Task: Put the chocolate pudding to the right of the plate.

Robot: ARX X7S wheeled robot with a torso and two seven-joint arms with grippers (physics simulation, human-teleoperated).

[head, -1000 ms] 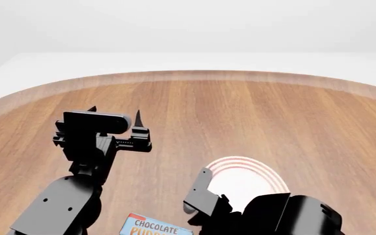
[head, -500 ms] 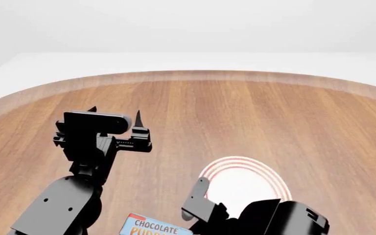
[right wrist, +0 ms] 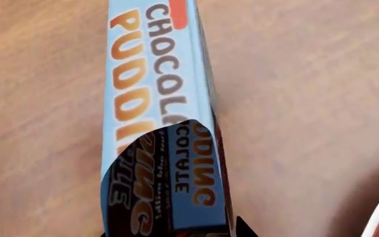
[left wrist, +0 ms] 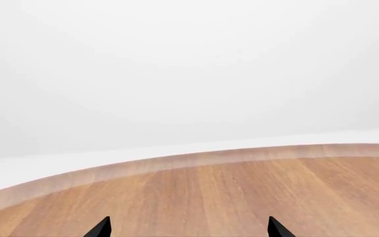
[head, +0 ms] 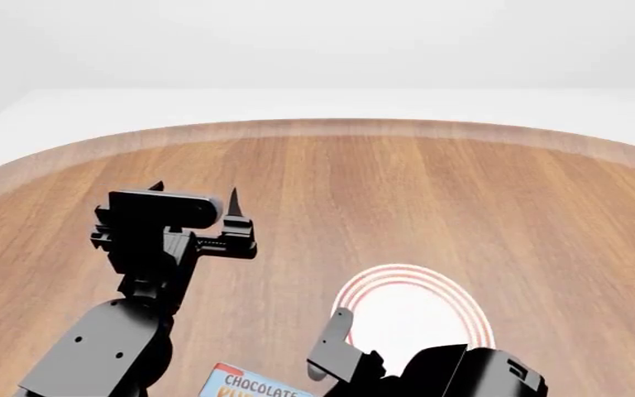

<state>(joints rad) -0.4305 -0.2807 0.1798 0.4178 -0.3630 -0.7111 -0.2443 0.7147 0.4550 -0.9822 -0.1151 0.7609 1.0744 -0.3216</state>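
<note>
At the near edge of the bench [head: 428, 182] we saw the right gripper [head: 334, 347] had sunk lower toward the chocolate pudding [head: 254, 385], which lay left of the plate [head: 412, 306], so grasping seemed close. Whether its jaws were apart, we could not tell. Our left gripper [head: 194, 192] stood open, holding nothing.

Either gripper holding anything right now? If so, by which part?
Left gripper is open over bare wood and holds nothing. Right gripper is low over the chocolate pudding, but its fingertips are barely in view, so a grip cannot be told.
</note>
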